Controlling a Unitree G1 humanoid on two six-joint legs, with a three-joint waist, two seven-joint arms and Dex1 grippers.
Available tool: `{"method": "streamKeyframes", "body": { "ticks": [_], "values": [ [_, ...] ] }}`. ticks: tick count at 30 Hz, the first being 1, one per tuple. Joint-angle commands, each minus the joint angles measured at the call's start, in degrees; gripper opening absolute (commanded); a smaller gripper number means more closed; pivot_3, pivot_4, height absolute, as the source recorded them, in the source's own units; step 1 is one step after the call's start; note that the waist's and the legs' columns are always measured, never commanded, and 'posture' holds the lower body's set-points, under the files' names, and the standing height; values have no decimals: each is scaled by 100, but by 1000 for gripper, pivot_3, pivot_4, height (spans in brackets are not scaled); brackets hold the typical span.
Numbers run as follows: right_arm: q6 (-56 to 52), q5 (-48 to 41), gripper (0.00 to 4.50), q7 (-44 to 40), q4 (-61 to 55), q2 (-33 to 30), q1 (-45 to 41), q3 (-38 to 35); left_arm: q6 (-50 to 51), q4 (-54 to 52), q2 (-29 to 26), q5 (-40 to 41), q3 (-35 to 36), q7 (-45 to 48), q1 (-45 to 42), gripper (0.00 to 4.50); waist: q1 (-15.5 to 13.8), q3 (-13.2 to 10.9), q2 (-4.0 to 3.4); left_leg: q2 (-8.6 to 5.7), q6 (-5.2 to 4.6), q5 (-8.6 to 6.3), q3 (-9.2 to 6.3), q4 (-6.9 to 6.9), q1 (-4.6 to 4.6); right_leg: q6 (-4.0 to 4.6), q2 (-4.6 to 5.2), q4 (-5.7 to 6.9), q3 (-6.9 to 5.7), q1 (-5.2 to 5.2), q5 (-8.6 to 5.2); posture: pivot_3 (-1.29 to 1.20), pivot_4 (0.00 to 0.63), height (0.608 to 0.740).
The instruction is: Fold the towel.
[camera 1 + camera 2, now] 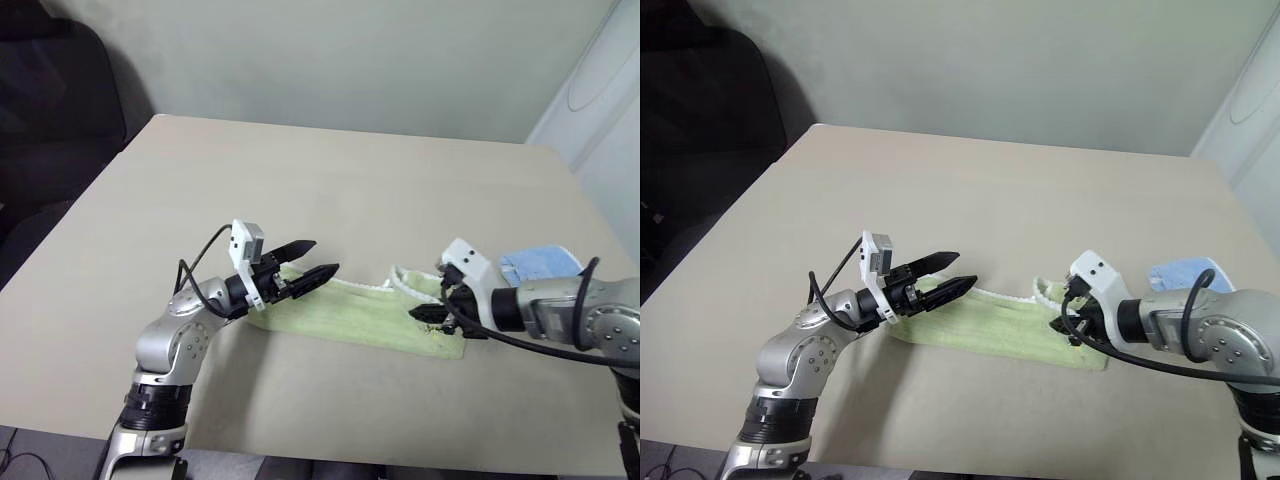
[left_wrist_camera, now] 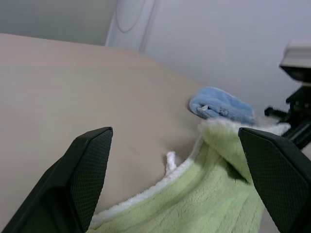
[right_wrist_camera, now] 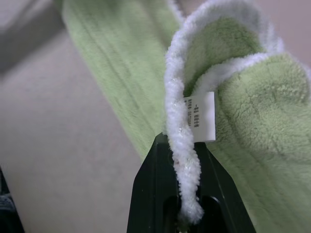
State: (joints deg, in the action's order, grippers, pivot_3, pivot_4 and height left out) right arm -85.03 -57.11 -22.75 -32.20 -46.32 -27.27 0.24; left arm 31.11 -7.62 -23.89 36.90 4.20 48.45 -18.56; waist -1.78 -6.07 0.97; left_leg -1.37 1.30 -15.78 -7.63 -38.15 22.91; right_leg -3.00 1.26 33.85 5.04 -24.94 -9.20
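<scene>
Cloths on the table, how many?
2. The green towel lies near the front edge, its end pinched in the right hand; the small blue cloth sits past that hand. None seem hidden.

The towel (image 1: 350, 315) is light green terry cloth with a fluffy white stitched edging, lying on the tabletop (image 1: 330, 190) folded into a long narrow strip that runs across the near part of the surface. Its right end is lifted and curled over on itself, showing the white edge in a loop and a small white printed tag (image 3: 199, 116) hanging from the hem. That white hem is pinched between the closed fingers of the right gripper (image 3: 187, 194), while the rest of the strip lies flat.
</scene>
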Motion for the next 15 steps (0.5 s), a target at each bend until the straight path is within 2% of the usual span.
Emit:
{"method": "streamKeyframes", "body": {
  "ticks": [1, 4, 9, 15],
  "values": [
    [-202, 79, 46, 157, -2, 163, -130, -41, -165, -188, 8, 21, 98, -19, 0, 4500, 0, 0, 0, 0, 0, 0, 0, 0, 0, 2, 0, 0, 0, 0, 1, 0, 150, 740],
    [-319, 126, 694, 211, 61, 327, -143, -111, -172, -191, -5, 26, 114, -21, 5, 4500, 0, 0, 0, 1, 1, -1, 0, 0, 0, 55, 0, 0, -2, 0, 34, 0, 150, 740],
    [-395, -63, 2409, 62, -1, 447, -127, -487, -180, -177, -28, 27, 123, -5, 1, 4500, 0, 0, 0, 0, 4, -3, 0, 0, 0, 54, 0, -1, -2, 0, 34, 0, 150, 740],
    [-552, -806, 2409, -357, -214, 180, 16, -1379, -156, -143, -63, 55, 143, 28, -6, 4500, -2, 1, 1, -1, 15, -8, 1, 1, 1, 51, -1, -2, -2, -1, 31, 0, 150, 740]
  ]
}}
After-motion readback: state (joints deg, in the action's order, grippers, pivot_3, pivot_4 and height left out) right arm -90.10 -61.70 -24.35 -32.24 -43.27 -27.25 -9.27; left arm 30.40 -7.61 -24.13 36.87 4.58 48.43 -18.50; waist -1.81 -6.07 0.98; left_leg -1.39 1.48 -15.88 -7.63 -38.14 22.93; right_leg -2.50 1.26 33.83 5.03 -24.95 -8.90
